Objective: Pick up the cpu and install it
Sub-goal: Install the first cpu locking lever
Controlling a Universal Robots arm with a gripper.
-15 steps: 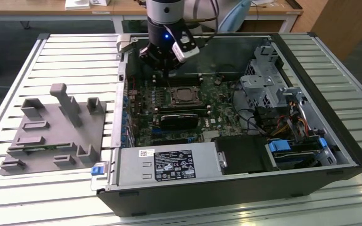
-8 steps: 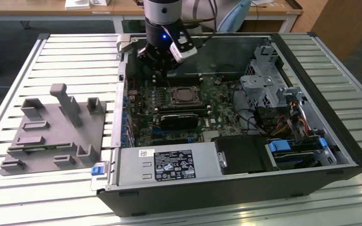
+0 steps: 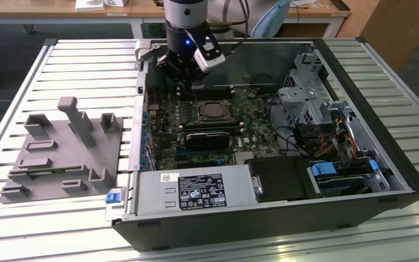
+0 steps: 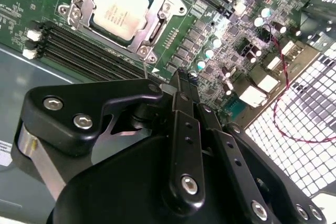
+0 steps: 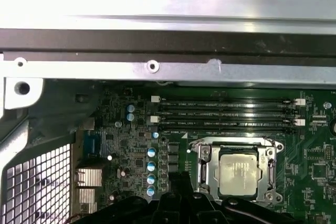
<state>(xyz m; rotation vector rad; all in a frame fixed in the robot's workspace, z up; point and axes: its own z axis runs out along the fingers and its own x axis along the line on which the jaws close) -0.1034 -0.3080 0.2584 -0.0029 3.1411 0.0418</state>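
My gripper (image 4: 181,85) is showing matt black metal links with shiny screws. The cpu (image 4: 118,9) is wearing a dull silvery metal top. The case (image 5: 157,66) is looking mostly dark grey to black, with some silvery metal; the fixture (image 3: 64,155) is looking matt grey plastic.

A silvery-grey square metal cpu (image 4: 119,8) is gleaming against a green patterned circuit board (image 5: 131,156), while a matte black gripper (image 4: 181,85) and a plain grey plastic fixture (image 3: 64,153) are contrasting with the pale, ribbed metal surface (image 3: 85,65).
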